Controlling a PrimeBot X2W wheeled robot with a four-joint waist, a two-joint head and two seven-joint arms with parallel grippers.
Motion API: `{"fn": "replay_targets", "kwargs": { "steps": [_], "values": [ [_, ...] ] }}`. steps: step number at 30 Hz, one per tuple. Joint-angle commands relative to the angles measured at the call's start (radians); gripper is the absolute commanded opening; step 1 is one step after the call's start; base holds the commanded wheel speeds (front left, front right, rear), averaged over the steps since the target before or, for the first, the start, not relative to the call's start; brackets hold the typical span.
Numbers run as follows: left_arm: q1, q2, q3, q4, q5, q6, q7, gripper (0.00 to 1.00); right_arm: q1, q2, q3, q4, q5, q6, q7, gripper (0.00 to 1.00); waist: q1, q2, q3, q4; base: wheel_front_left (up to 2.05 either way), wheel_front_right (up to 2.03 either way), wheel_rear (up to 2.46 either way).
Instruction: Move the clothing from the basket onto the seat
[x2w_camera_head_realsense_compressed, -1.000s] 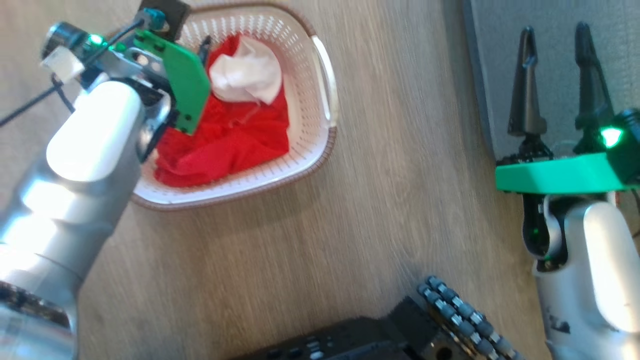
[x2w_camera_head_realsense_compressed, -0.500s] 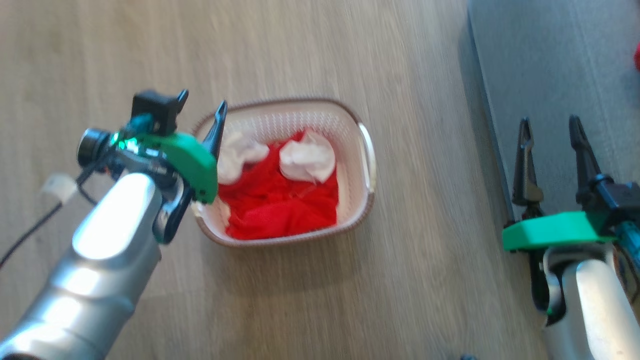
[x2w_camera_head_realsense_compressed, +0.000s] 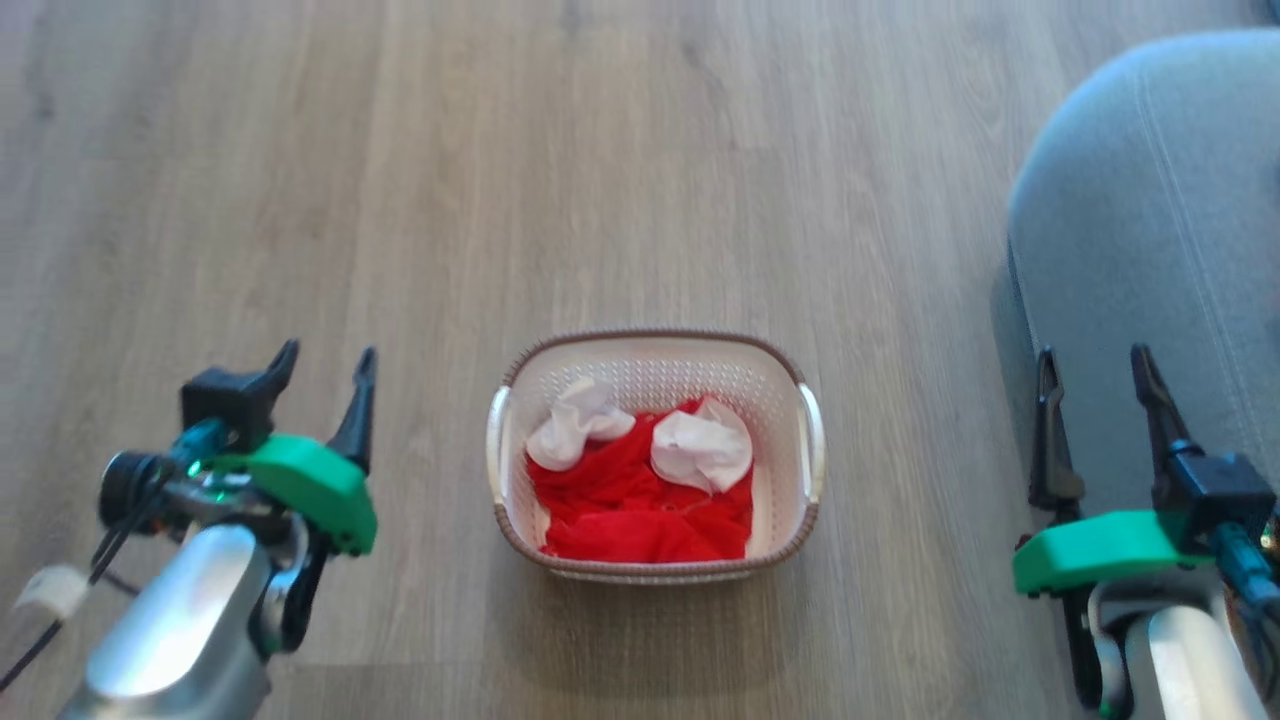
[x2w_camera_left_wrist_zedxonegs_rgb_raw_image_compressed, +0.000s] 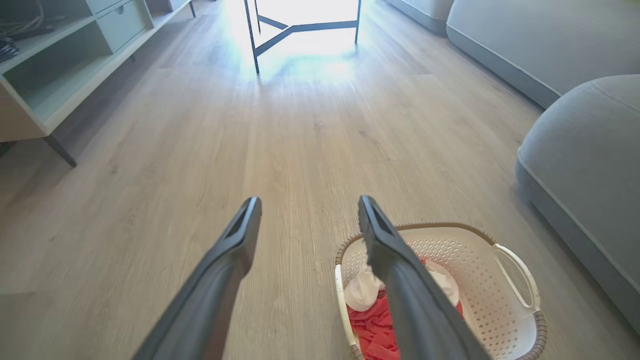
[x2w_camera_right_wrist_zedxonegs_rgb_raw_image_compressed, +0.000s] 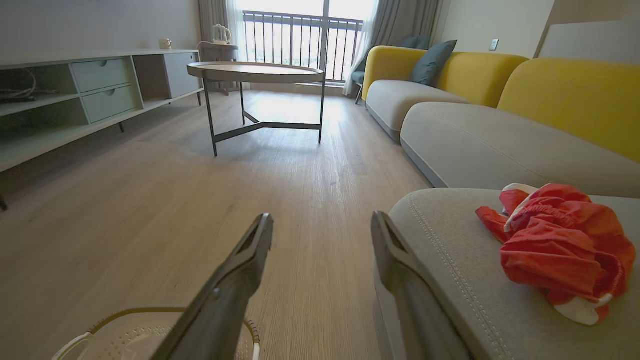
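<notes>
Left claw (x2w_camera_head_realsense_compressed: 328, 352) and right claw (x2w_camera_head_realsense_compressed: 1093, 352) both spread wide, holding nothing, fingers toward 12 o'clock. Clothing (x2w_camera_head_realsense_compressed: 640, 505) lies bunched in the basket (x2w_camera_head_realsense_compressed: 655, 336) between them, the basket's long axis 9-to-3. Seat (x2w_camera_head_realsense_compressed: 1150, 250) at 2 o'clock from the basket.

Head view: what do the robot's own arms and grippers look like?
Both forearms are glossy silver-white. The left gripper and right gripper each have two long, dark, tapering jaws above a bright green bracket. A black cable with a white tag trails from the left wrist.
</notes>
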Motion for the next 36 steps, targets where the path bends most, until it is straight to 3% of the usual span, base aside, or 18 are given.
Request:
{"fn": "replay_targets", "kwargs": {
  "steps": [1,7,16,36],
  "values": [
    [-0.012,0.050,0.059,-0.040,-0.014,0.015,-0.015,1.00,0.001,-0.007,0.023,-0.025,-0.007,0.007,-0.005,1.00,0.0002,-0.0001,-0.037,0.032,0.00,0.00,0.00],
    [0.093,0.076,0.115,-0.126,-0.035,0.065,-0.025,1.00,0.037,-0.010,0.024,-0.013,-0.003,0.007,-0.005,1.00,0.0002,-0.0001,-0.082,0.047,0.00,0.00,0.00],
    [0.199,0.100,0.154,-0.215,-0.041,0.106,-0.028,1.00,0.070,-0.017,0.025,-0.007,0.008,0.007,-0.003,1.00,0.0002,-0.0001,-0.125,0.042,0.00,0.00,0.00],
    [0.218,0.135,0.169,-0.301,-0.044,0.140,-0.018,1.00,0.070,-0.014,0.020,-0.020,0.012,0.007,-0.004,1.00,0.0002,-0.0001,-0.094,-0.010,0.00,0.00,0.00]
  ]
}}
